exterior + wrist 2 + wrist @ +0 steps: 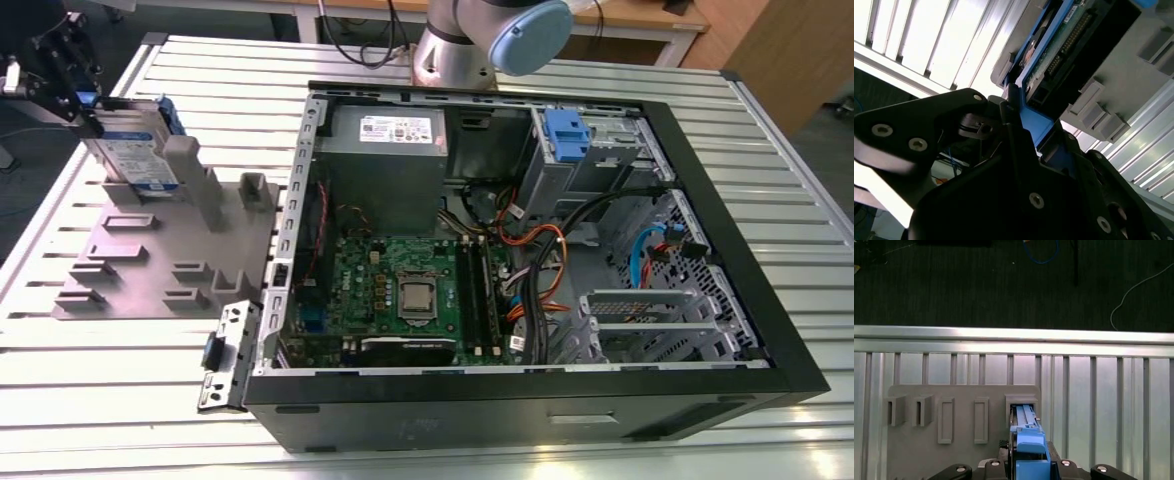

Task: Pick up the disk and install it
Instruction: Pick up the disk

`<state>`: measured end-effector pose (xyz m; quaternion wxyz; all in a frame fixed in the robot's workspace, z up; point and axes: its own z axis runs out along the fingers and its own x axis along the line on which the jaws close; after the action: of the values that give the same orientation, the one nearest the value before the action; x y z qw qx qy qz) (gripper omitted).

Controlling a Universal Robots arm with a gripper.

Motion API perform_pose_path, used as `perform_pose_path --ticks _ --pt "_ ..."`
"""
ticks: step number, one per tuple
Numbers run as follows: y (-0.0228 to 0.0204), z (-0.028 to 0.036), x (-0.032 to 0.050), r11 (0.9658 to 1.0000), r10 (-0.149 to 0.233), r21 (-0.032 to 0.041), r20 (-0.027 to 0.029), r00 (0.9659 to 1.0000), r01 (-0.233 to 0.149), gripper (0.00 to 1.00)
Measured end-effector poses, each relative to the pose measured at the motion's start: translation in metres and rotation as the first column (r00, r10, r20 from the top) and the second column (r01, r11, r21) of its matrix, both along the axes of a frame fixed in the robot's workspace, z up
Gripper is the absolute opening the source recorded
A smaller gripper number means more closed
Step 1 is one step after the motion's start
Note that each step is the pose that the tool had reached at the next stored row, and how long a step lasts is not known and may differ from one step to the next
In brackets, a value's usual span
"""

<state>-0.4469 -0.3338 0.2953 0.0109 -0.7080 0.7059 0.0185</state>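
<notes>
Jaws clamp the blue edge of the disk [134, 150], which I see standing upright in the grey holder [134, 270] on the table [107, 400], toward the exterior view's left of the computer case [534, 405].

The disk [140, 150] stands in a holder [134, 270] on the table [107, 390]. The computer case [534, 400] lies to the exterior view's right.

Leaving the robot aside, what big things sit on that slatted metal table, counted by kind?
open computer case: 1
grey holder plate: 1
disk, standing upright in the plate: 1
Total: 3
</notes>
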Motion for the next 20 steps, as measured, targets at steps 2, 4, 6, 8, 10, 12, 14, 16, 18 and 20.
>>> perform_pose_path --ticks 2,4,6,8,10,12,14,16,18,20 --pt "0.0 0.0032 0.0 1.0 0.0 0.0001 0.0002 1.0 0.0 0.36" --pt "0.0 0.0036 0.0 1.0 0.0 0.0002 0.0004 1.0 0.0 0.36" --pt "0.0 0.0037 0.0 1.0 0.0 0.0002 0.0005 1.0 0.0 0.36" --pt "0.0 0.0039 0.0 1.0 0.0 0.0001 0.0002 1.0 0.0 0.36" --pt "0.0 0.0065 0.0 1.0 0.0 0.0001 0.0002 1.0 0.0 0.36" --pt "0.0 0.0066 0.0 1.0 0.0 0.0001 0.0002 1.0 0.0 0.36" --pt "0.0 0.0067 0.0 1.0 0.0 0.0001 0.0003 1.0 0.0 0.36" --pt "0.0 0.0118 0.0 1.0 0.0 0.0001 0.0002 1.0 0.0 0.36" --pt "0.0 0.0122 0.0 1.0 0.0 0.0 0.0001 1.0 0.0 0.36" --pt "0.0 0.0127 0.0 1.0 0.0 0.0 0.0 1.0 0.0 0.36"
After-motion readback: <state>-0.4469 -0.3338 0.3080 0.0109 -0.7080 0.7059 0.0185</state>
